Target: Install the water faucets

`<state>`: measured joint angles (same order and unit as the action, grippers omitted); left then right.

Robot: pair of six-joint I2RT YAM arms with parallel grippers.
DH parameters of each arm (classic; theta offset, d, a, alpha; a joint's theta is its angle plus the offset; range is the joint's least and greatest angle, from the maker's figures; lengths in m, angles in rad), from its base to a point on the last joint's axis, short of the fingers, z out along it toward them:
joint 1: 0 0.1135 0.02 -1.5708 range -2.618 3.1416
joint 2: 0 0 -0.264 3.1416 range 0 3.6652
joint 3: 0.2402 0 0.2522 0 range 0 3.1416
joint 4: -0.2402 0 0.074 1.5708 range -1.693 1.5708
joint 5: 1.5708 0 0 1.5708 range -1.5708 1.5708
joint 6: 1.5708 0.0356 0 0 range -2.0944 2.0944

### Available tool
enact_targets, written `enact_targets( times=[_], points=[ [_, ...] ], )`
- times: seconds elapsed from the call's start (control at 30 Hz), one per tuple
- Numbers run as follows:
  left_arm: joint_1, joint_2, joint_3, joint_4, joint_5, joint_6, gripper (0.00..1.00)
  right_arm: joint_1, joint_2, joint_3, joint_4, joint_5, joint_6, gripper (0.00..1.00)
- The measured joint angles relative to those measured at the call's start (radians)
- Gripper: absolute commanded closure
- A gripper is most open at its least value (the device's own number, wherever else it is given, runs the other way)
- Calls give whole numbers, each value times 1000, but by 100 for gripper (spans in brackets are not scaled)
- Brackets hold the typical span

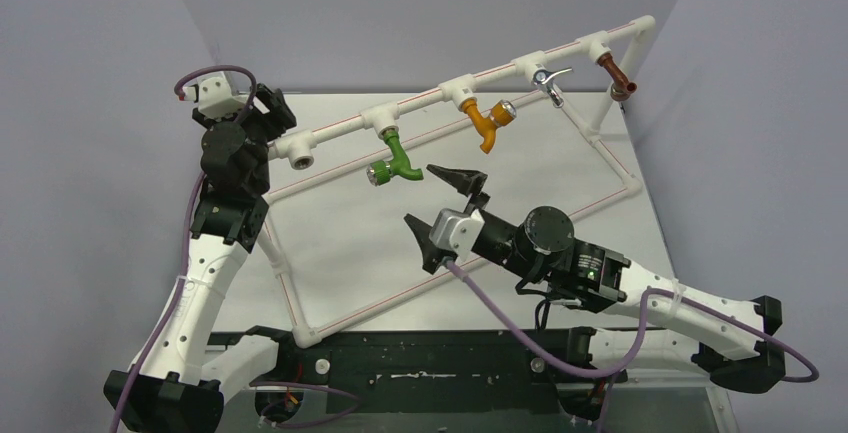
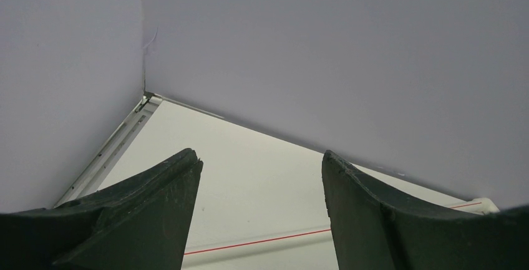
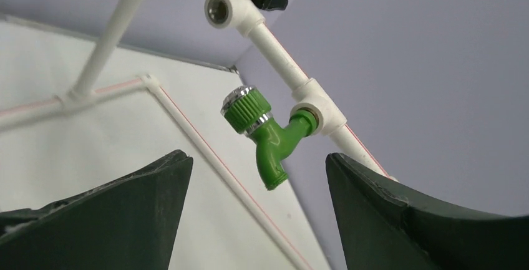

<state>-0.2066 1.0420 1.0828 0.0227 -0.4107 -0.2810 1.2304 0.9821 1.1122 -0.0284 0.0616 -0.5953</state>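
Observation:
The green faucet (image 1: 396, 161) sits screwed into a tee fitting on the raised white pipe (image 1: 440, 95), spout down, silver-capped knob toward the left. It also shows in the right wrist view (image 3: 268, 136), a little beyond and between the fingers. My right gripper (image 1: 445, 203) is open and empty, just right of and below the faucet, not touching it. My left gripper (image 1: 262, 105) is open and empty at the pipe frame's far left end. The left wrist view shows its gripper (image 2: 262, 161) over bare table and a red-striped pipe (image 2: 262, 244).
An orange tap (image 1: 488, 123), a chrome tap (image 1: 548, 81) and a brown tap (image 1: 618, 79) hang further right on the same pipe. An empty threaded fitting (image 1: 300, 161) is at the pipe's left end. The white pipe frame (image 1: 300, 303) lies on the table. Grey walls enclose the back.

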Motion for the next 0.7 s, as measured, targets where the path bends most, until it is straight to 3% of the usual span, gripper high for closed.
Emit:
enact_targets(
  times=[0.3, 0.7],
  points=[
    [0, 0, 0, 0, 0, 0, 32, 6, 52, -74, 43, 43, -517, 18],
    [0, 1, 1, -1, 1, 0, 31, 29, 197, -132, 303, 217, -878, 24]
  ],
)
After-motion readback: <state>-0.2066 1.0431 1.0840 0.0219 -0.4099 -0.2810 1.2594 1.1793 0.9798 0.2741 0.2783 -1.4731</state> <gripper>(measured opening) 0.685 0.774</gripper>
